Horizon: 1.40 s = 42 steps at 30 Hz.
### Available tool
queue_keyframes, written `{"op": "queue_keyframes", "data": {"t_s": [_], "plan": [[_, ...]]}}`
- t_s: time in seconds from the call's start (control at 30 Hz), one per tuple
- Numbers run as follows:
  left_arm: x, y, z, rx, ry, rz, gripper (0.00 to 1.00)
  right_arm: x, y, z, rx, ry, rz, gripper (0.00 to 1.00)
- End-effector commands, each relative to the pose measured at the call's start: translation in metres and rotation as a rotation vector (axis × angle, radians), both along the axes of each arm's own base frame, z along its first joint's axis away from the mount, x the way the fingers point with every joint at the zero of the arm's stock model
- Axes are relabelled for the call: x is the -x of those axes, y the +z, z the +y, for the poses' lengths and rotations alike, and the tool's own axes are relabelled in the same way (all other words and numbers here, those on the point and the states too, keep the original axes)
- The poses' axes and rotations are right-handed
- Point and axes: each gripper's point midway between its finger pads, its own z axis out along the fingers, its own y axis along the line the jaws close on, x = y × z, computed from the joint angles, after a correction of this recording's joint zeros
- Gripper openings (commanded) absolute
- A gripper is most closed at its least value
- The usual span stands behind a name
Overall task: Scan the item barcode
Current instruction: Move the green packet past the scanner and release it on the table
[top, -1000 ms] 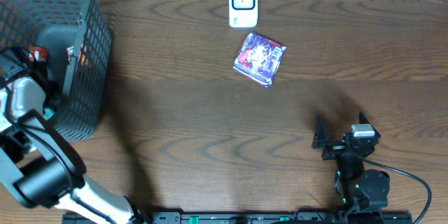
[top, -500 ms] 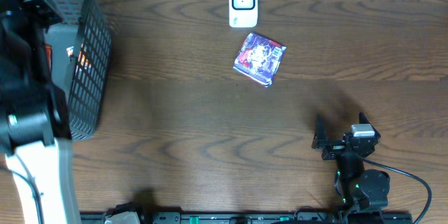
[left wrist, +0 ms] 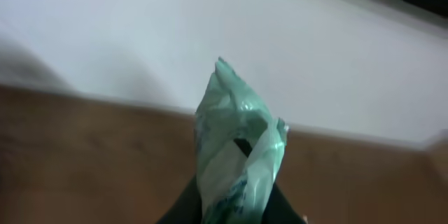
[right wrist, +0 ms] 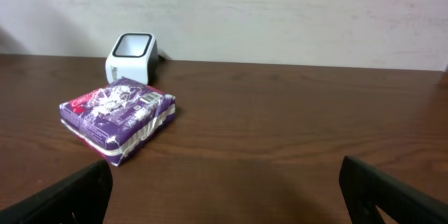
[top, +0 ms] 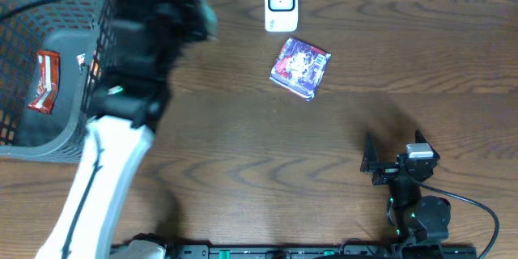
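Pinching a teal packet (left wrist: 236, 147) in the left end effector (left wrist: 234, 206), right end effector (right wrist: 231, 203) spread wide

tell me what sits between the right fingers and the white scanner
The purple packet lies between them, close in front of the scanner; the right wrist view shows it best.

3 cameras, 1 table (top: 243, 154)
Overhead looks straight down; right wrist sits low, facing the wall (right wrist: 280, 14), sharing scanner (right wrist: 131, 54) and purple packet (right wrist: 119, 117) with overhead; left wrist is close on a teal packet (left wrist: 234, 157).
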Motion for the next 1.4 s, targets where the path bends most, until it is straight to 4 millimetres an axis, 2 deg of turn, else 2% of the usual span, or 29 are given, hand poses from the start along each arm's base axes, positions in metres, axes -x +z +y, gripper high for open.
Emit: {"op": "queue_keyframes", "data": {"t_s": [0.0,0.1,0.2,0.3,0.4,0.5,0.53,0.57,0.63,0.67,0.77,0.83,0.93,1.03,1.07,1.13,1.2,1.23,1.3,1.37], "plan": [[-0.002,-0.035,-0.048,-0.001,-0.089,0.085,0.07,0.0,-0.001,0.0,0.011,0.0,0.001,0.99],[-0.013,-0.084,-0.072,-0.055,-0.103,0.176,0.08,0.0,-0.001,0.0,0.011,0.0,0.001,0.99],[-0.024,-0.139,-0.081,-0.126,-0.08,0.274,0.07,0.0,-0.001,0.0,0.011,0.0,0.001,0.99],[-0.026,-0.19,-0.089,-0.173,-0.092,0.375,0.07,0.0,-0.001,0.0,0.011,0.0,0.001,0.99],[-0.027,-0.228,-0.095,-0.205,-0.101,0.437,0.07,0.0,-0.001,0.0,0.011,0.0,0.001,0.99],[-0.029,-0.254,-0.092,-0.238,-0.081,0.476,0.08,0.0,-0.001,0.0,0.011,0.0,0.001,0.99],[-0.03,-0.26,-0.088,-0.254,-0.064,0.483,0.16,0.0,-0.001,0.0,0.011,0.0,0.001,0.99],[-0.031,-0.265,-0.086,-0.266,-0.053,0.489,0.46,0.0,-0.001,0.0,0.011,0.0,0.001,0.99],[-0.031,-0.267,-0.086,-0.267,-0.054,0.493,0.67,0.0,-0.001,0.0,0.011,0.0,0.001,0.99],[-0.031,-0.265,-0.086,-0.265,-0.054,0.489,0.73,0.0,-0.001,0.0,0.011,0.0,0.001,0.99],[-0.038,-0.243,-0.089,-0.253,-0.064,0.424,0.89,0.0,-0.001,0.0,0.011,0.0,0.001,0.99],[-0.045,-0.21,-0.088,-0.249,-0.078,0.333,0.95,0.0,-0.001,0.0,0.011,0.0,0.001,0.99],[-0.052,-0.143,-0.078,-0.208,-0.065,0.173,0.96,0.0,-0.001,0.0,0.011,0.0,0.001,0.99],[-0.05,-0.065,-0.055,-0.151,-0.019,0.001,0.96,0.0,-0.001,0.0,0.011,0.0,0.001,0.99],[-0.047,-0.033,-0.038,-0.129,0.026,-0.068,0.96,0.0,-0.001,0.0,0.011,0.0,0.001,0.99],[-0.038,0.017,-0.002,-0.101,0.13,-0.178,0.96,0.0,-0.001,0.0,0.011,0.0,0.001,0.99],[-0.025,0.059,0.043,-0.083,0.259,-0.27,0.96,0.0,-0.001,0.0,0.011,0.0,0.001,0.99],[-0.014,0.08,0.072,-0.078,0.34,-0.313,0.96,0.0,-0.001,0.0,0.011,0.0,0.001,0.99],[0.005,0.107,0.12,-0.074,0.465,-0.369,0.96,0.0,-0.001,0.0,0.011,0.0,0.001,0.99],[0.024,0.123,0.167,-0.084,0.573,-0.399,0.96,0.0,-0.001,0.0,0.011,0.0,0.001,0.99]]}}
